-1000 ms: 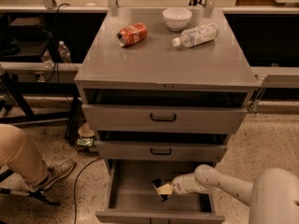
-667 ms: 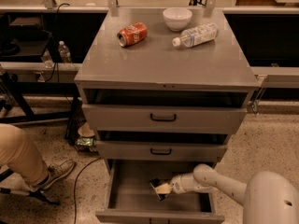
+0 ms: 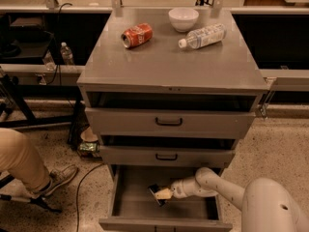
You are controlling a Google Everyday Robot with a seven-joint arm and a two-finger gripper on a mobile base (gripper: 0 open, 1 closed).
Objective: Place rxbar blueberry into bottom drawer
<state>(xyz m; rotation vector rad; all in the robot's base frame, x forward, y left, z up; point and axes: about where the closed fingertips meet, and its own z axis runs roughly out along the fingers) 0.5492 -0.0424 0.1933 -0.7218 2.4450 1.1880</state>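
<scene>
Gripper (image 3: 163,194) inside bottom drawer (image 3: 129,206), at 6 o'clock of view; arm enters from 3 o'clock.

Jaws opening at rxbar blueberry (image 3: 155,193). Bar projects toward 9 o'clock, tilted. Contact with drawer floor cannot be confirmed.

Risks:
- Release from height: bar lands on edge or skids.
- Wrapper clings to finger on opening and gets dragged out.
- Lift toward 12 o'clock strikes middle drawer (image 3: 166,156) front overhead.

Can (image 3: 136,35), bowl (image 3: 183,18), bottle (image 3: 203,36); perhaps a sneaker (image 3: 60,177).
</scene>
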